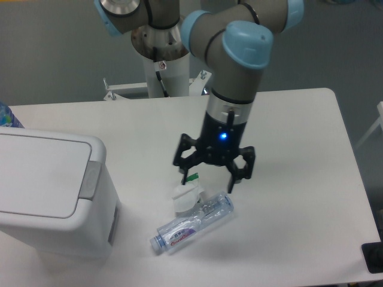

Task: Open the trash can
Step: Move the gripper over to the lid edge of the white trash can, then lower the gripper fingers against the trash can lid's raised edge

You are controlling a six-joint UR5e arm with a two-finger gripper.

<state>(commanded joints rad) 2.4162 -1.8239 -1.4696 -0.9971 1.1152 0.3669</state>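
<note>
The trash can (pixel 51 191) is a large white boxy bin at the left of the table, with its flat lid (pixel 39 173) down and a grey push-button tab (pixel 90 179) on its right rim. My gripper (pixel 208 181) hangs over the middle of the table, well to the right of the can, fingers spread open and pointing down. It holds nothing. Just below it lies a clear plastic bottle (pixel 192 223) on its side.
A small white object (pixel 186 198) with a green tag lies by the bottle, under the gripper's left finger. A blue item (pixel 9 116) peeks in at the left edge behind the can. A dark object (pixel 373 257) sits at the right edge.
</note>
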